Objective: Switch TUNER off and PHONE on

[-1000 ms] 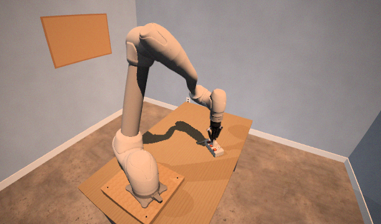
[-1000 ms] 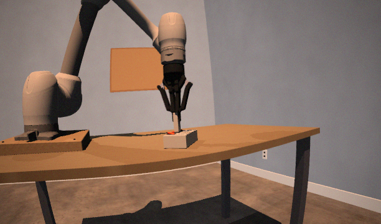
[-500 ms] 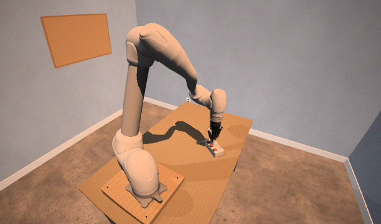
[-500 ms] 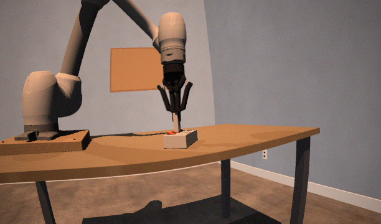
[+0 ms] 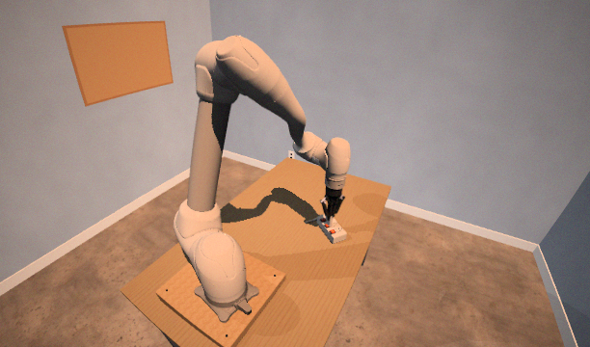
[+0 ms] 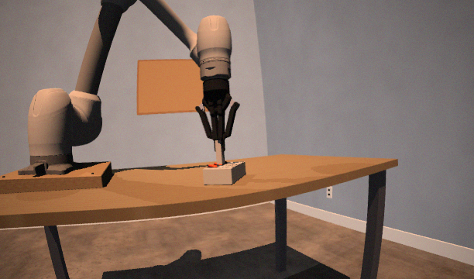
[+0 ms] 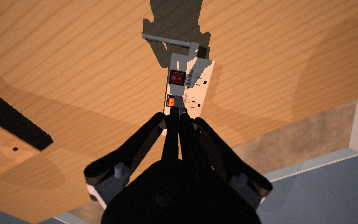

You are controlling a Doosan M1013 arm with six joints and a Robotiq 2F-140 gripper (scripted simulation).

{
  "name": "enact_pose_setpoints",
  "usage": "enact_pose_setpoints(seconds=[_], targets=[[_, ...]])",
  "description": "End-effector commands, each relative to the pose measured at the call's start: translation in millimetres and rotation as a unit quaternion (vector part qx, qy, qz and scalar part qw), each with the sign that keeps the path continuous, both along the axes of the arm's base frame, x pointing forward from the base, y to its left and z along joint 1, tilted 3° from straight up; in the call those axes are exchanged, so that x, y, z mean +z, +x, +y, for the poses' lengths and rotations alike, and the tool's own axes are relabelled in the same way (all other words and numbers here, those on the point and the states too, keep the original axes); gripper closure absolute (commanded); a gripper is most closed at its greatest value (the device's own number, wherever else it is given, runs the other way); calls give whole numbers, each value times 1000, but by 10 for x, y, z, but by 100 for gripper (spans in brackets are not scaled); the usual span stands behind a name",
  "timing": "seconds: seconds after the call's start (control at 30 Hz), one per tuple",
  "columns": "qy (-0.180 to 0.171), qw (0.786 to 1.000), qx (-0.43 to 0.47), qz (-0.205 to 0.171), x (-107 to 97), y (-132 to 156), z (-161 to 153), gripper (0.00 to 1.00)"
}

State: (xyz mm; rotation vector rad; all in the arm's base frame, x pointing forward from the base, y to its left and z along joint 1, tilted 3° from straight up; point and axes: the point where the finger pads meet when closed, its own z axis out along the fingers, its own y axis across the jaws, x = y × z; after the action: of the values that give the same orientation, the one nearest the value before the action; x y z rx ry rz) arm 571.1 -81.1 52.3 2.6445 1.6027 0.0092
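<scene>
The white power strip (image 5: 337, 234) (image 6: 224, 173) (image 7: 199, 85) lies flat on the wooden table (image 5: 295, 251) (image 6: 152, 190). Its red rocker switches (image 5: 327, 225) (image 6: 213, 165) sit along its top. In the wrist view one dark red switch (image 7: 177, 77) shows at the far end and a brighter orange-lit switch (image 7: 171, 101) shows just ahead of the fingertips. My gripper (image 5: 330, 219) (image 6: 220, 159) (image 7: 177, 102) is shut with nothing between its fingers. It points straight down, and its tips are at the strip's top over the switch row. The switch under the tips is hidden.
The arm's base stands on a wooden plate (image 5: 179, 294) (image 6: 78, 176) at the table's near end. The strip's grey cord stub (image 5: 312, 220) (image 7: 167, 39) juts from its far end. The table edge (image 7: 300, 120) lies right of the strip in the wrist view.
</scene>
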Motion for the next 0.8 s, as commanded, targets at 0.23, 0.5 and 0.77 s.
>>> enact_pose_setpoints(seconds=[0.23, 0.5, 0.77], targets=[[0, 1000, 2, 1, -38, -20, -10, 100], [0, 1000, 2, 1, 73, -23, -6, 100], [0, 1000, 2, 1, 262, -28, 1, 100]])
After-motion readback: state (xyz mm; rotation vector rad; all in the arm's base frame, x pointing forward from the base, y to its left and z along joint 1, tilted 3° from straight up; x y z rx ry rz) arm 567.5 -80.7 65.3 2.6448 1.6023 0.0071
